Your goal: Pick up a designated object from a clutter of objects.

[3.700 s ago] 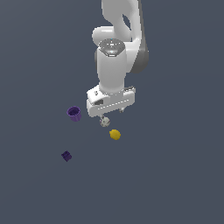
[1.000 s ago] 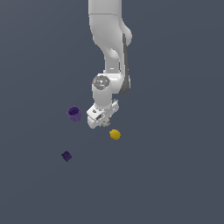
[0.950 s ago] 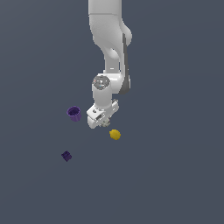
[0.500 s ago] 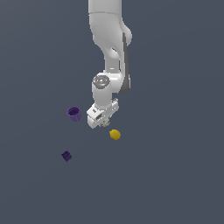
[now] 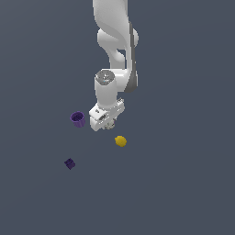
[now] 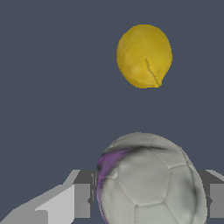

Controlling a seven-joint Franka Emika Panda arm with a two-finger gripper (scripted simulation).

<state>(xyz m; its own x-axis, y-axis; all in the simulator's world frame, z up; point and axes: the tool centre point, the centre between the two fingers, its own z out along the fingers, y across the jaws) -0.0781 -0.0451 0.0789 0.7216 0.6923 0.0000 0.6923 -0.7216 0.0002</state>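
In the exterior view your arm (image 5: 114,55) reaches down from twelve o'clock, and the gripper (image 5: 109,124) sits low at the centre of the clutter. The purple cup (image 5: 77,119) stands just beside it at nine o'clock, upright with its mouth open. The yellow ball (image 5: 120,141) lies near at about five o'clock, apart from the gripper. The dark cube (image 5: 69,163) rests well apart at seven o'clock. You can barely see the grey ball here; only a sliver shows under the gripper body.

In the wrist view the grey ball (image 6: 151,181) fills the space between the two fingers (image 6: 81,200), one pressed on each flank, so you are clamped on it. It carries a purple tint on one side. The yellow ball (image 6: 144,56) lies clear of it, beyond the fingertips.
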